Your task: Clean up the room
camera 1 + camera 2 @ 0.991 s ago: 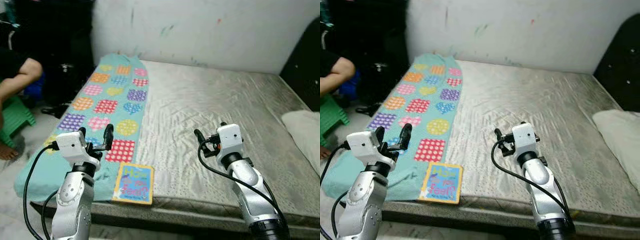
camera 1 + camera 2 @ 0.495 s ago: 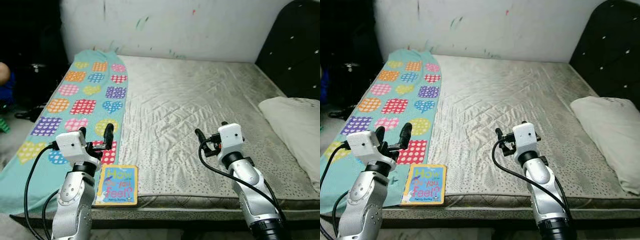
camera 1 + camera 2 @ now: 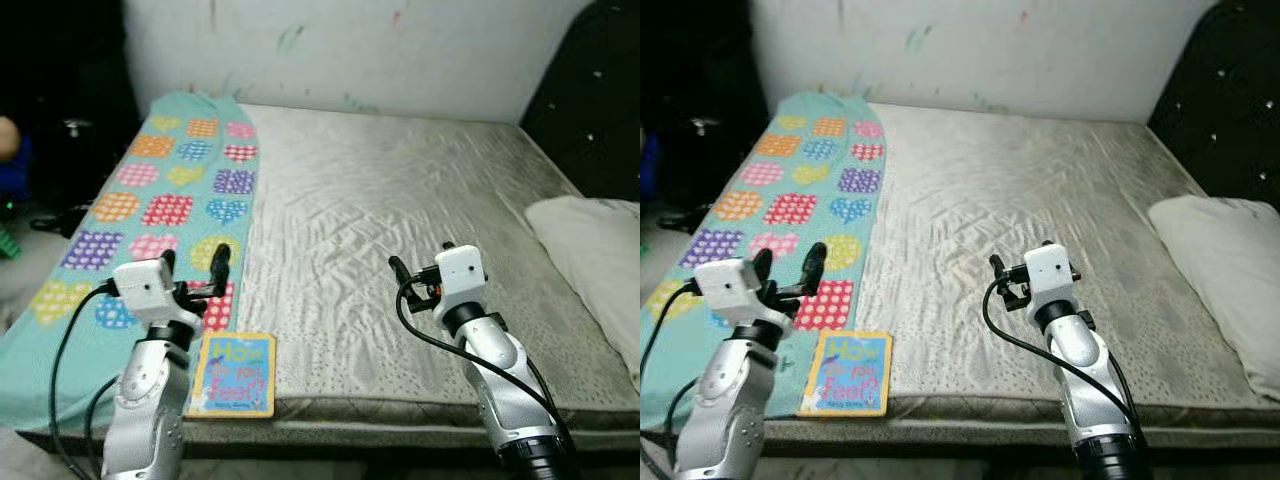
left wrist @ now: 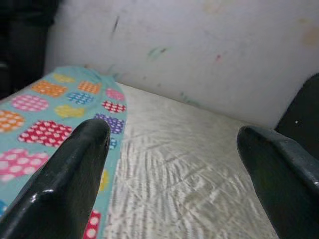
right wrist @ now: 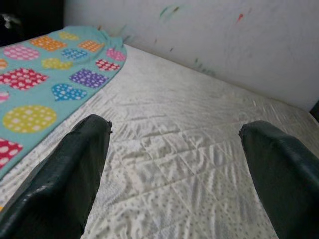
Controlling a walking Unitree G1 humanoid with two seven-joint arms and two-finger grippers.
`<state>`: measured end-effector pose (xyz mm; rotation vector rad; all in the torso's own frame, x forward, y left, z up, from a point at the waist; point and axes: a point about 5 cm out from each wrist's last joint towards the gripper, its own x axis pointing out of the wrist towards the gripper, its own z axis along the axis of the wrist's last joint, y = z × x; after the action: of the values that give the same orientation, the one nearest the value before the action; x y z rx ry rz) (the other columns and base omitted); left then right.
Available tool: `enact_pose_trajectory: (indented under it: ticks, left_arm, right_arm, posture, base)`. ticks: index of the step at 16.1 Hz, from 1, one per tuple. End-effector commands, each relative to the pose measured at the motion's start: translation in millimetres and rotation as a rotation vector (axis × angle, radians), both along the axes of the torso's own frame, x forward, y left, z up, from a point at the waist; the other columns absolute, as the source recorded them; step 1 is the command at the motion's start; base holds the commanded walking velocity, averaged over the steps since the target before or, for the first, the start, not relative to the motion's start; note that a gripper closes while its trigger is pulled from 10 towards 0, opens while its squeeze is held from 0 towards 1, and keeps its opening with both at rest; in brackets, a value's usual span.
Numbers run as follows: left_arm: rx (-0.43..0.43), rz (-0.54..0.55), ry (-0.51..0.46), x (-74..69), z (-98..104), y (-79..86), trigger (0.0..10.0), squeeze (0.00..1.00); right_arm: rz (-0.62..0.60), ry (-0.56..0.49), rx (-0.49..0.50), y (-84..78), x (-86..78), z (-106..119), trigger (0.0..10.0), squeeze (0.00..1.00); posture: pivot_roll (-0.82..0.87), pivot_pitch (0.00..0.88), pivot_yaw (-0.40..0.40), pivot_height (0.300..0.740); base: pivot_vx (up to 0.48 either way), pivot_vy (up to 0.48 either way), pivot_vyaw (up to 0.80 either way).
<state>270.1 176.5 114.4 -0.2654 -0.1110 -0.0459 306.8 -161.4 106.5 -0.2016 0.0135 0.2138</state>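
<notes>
1. Bed (image 3: 400,230) w/ a grey quilted mattress fills the middle of the head views; white wall (image 3: 380,50) w/ paint smudges runs behind it.
2. Blanket (image 3: 170,190), teal w/ coloured dotted hearts, circles & squares, lies along the robot's left side of the bed, from the wall end to the near edge, hanging over the left side.
3. Book (image 3: 234,374), yellow border, blue cover w/ big letters, lies flat at the bed's near edge. Its left part overlaps the blanket's near end, the rest sits on bare mattress.
4. Left claw (image 3: 193,268) is raised over the blanket's near end, just behind & a bit left of the book, not touching it. Fingers (image 4: 75,169) spread wide, nothing between them; wrist view looks along the bed toward the wall.
5. Right claw (image 3: 420,265) is held up over bare mattress, near the middle of the bed's near part, well apart from the book. Fingers (image 5: 75,169) also spread wide, holding nothing.
6. Pillow (image 3: 595,260), white, lies at the bed's right side, by the dark headboard (image 3: 590,110).
7. Far left, beyond the blanket: dark area, contents too dim to tell.
</notes>
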Motion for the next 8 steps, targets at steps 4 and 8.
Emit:
enact_pose_trajectory:
  ticks: [4,8]
  left_arm:
    - [-0.004,-0.025,-0.009,1.5,1.8,-5.2,10.0,0.00]
    - [0.000,-0.022,-0.001,2.4,0.6,-5.0,10.0,0.00]
  right_arm:
    - [-0.012,-0.015,-0.006,-3.5,1.2,4.7,10.0,0.00]
    - [-0.013,-0.013,-0.007,-4.2,1.5,4.1,10.0,0.00]
  posture:
    - [-0.07,0.000,-0.060,0.740]
    - [-0.07,0.000,-0.060,0.740]
  base:
    - [0.320,0.000,0.00]
    - [0.194,0.000,0.00]
